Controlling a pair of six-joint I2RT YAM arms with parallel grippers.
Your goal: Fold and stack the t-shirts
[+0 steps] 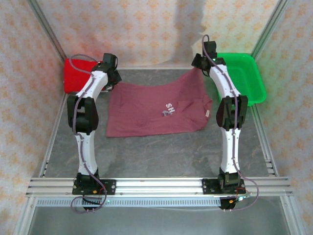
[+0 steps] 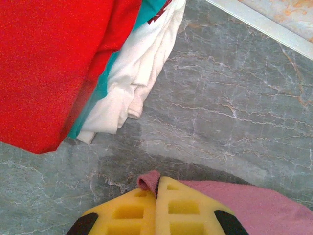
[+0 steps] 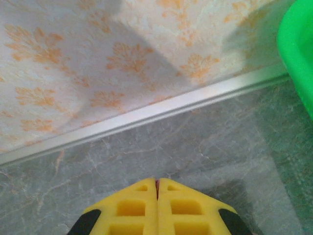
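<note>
Far left, the bright red shirt [image 1: 78, 73] tops the whitish folded shirts [image 2: 132, 83]. Just beside them the left claw [image 2: 156, 185] pinches the far-left corner of the maroon t-shirt [image 1: 156, 107], which lies long-axis rightwards across the counter [image 1: 146, 152] to the right claw [image 3: 157, 183], closed on a sliver of its far-right corner.

This is a robot test cell in a lab, not a home. The grey marble-look tabletop [image 1: 161, 152] is boxed in by flat panels [image 1: 146, 24] printed with an orange floral pattern and framed by bare aluminium posts [image 1: 46, 28]. A slotted aluminium rail [image 1: 156, 186] runs along its near edge, with the left arm [image 1: 83, 117] and right arm [image 1: 230, 117] bolted on and loose cables [image 1: 88, 205] hanging below. The household things look like props: a maroon t-shirt [image 1: 146, 112] mid-tabletop, folded shirts [image 1: 78, 73] at the far left corner and a green basket [image 1: 252, 78] at the far right corner.
</note>
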